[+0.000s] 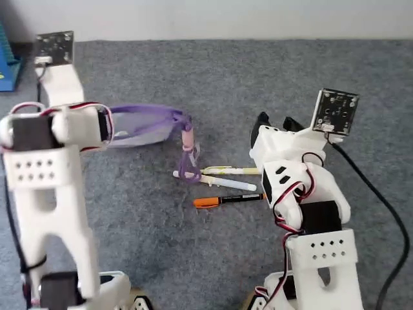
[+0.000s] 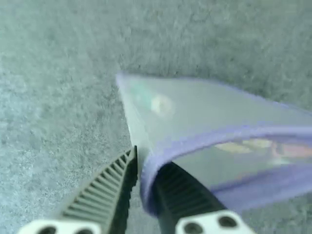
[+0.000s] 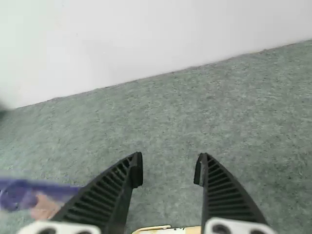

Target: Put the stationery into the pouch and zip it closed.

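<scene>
On the grey carpet [image 1: 161, 258] closest to the arm bases, we find an orange marker [image 1: 227, 199] with a black barrel lying flat, its orange end turned toward the left arm. Just beyond it lies a white pen [image 1: 216, 181], and just beyond that a yellow pen [image 1: 231, 170]. The two are close together at a slight angle, and both are outside the pouch. The far end of the yellow pen reaches under the right arm's white housing.

A purple strap [image 1: 189, 172] loops down onto the carpet at the near ends of these two pens. It hangs below a pink tag [image 1: 187, 137] at the corner of the pouch [image 1: 145, 126]. The pouch is clear with purple trim and stretches sideways from that corner toward the left arm, with its mouth gaping open.

From the left wrist view we see the left gripper [image 2: 146, 168] pinching the purple rim at the pouch's other end, one finger inside the opening and one outside.

Farther back on the other side, the right gripper [image 1: 276, 121] hovers above bare carpet past the pens, with its jaws spread and nothing between them.

Beyond everything runs a pale wall [image 1: 226, 19], and a blue object [image 1: 8, 61] sits at its foot on the left.
</scene>
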